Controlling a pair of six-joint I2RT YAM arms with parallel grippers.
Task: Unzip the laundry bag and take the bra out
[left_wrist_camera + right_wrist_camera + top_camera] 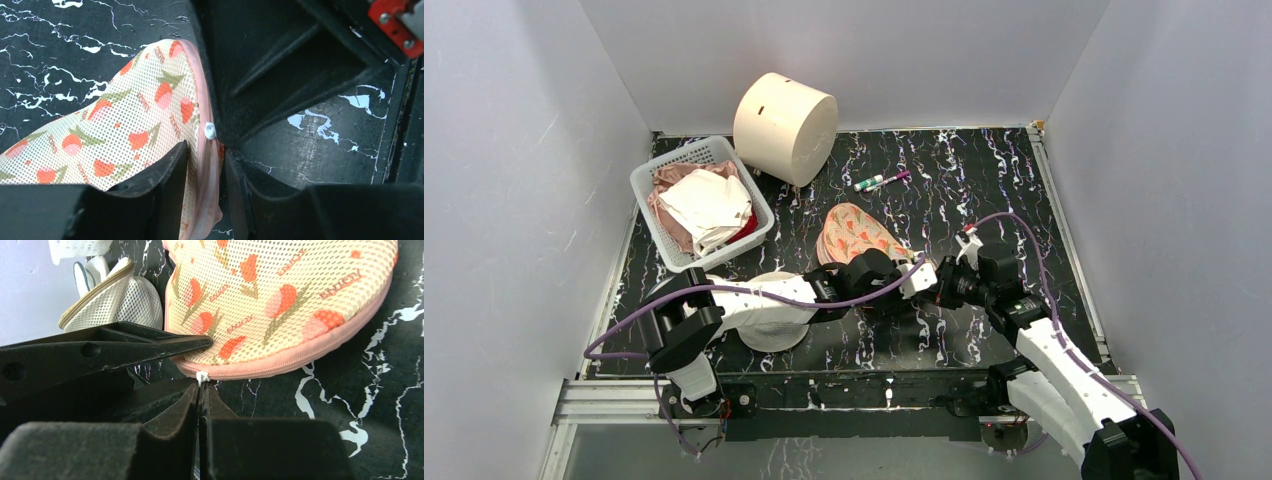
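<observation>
The laundry bag (854,235), peach mesh with orange tulips and pink trim, lies mid-table with its zip end held up and its zip closed. My left gripper (916,280) is closing on the bag's pink zip edge (200,90) between its fingers, just below the white zipper pull (210,131); in the left wrist view my left gripper (206,150) has the trim in the gap. My right gripper (946,285) meets it from the right. In the right wrist view the laundry bag (280,295) lies ahead, and my right gripper (201,386) is shut on the white zipper pull (202,376) at the seam. The bra is hidden.
A white basket (646,190) full of cloth stands at the back left. A cream cylinder (784,125) lies behind it. Two markers (880,181) lie at the back. A white mesh dome bag (769,335) sits under the left arm, also in the right wrist view as a white mesh bag (117,300).
</observation>
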